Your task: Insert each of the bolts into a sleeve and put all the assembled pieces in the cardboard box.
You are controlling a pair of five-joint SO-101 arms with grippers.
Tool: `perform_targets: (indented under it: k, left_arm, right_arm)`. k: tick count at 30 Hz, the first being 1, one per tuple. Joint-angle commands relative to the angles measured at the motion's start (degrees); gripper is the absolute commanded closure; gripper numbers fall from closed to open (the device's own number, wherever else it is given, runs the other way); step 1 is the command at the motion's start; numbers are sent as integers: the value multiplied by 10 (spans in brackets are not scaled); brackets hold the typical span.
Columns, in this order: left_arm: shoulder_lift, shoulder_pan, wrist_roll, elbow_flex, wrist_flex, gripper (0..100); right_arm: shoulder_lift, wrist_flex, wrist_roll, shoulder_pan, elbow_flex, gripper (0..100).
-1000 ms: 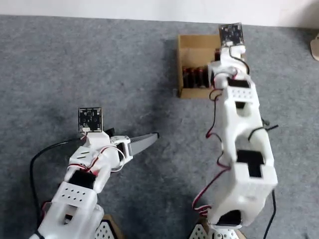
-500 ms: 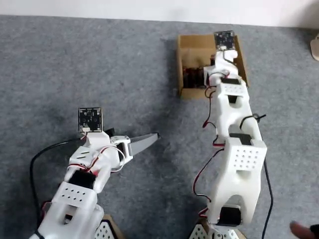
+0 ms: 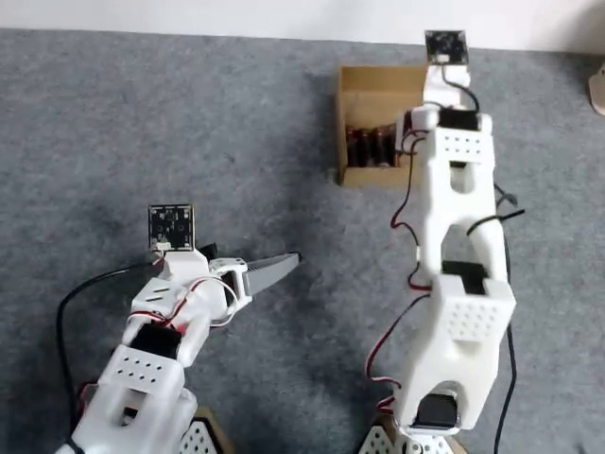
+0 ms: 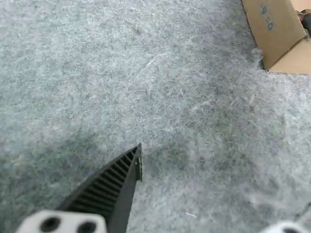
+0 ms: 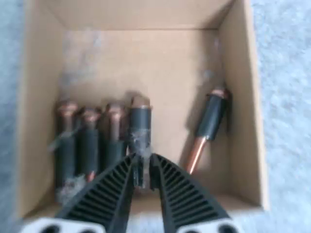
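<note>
The left arm (image 3: 156,350) is bent at lower left, left hand (image 3: 295,257) pointing right. The right arm (image 3: 454,236) stretches toward upper right, right hand (image 5: 143,162) with fingers (image 5: 170,189) slightly apart.

Carpet (image 3: 142,113): mottled grey, pale lint flecks. Cardboard box (image 5: 245,97), far right: plain tan, blue print (image 4: 266,10) on outer wall. Assembled pieces (image 5: 90,141) inside: black sleeves, copper-orange bolts, grey fluff specks. Left arm (image 3: 142,378), right arm (image 3: 454,312): white shells, red and black wires. Left gripper (image 3: 288,260), right gripper (image 5: 142,162): black, ribbed. Camera board (image 3: 171,227): dark, pale specks.
</note>
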Motion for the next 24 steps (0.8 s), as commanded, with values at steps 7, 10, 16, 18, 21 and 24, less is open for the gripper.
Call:
perform_targets:
  k: [7, 10, 16, 18, 21, 24]
  left_arm:
    - [-34, -34, -4, -9, 3, 864]
    - [-107, -57, -4, 9, 12, 896]
    - [-345, -36, -4, 28, 186, 899]
    - [-438, -36, -4, 29, 243, 901]
    - [-430, -37, -4, 11, 261, 902]
    - [-396, -40, -4, -9, 263, 902]
  right_arm:
    - [-166, 282, -5, 10, -30, 994]
    - [-191, 377, -5, 10, -30, 994]
    - [-266, 412, -17, 31, 52, 994]
    - [-298, 410, -17, 31, 117, 994]
    - [-348, 388, -18, 31, 209, 994]
    - [-408, 349, -18, 35, 313, 994]
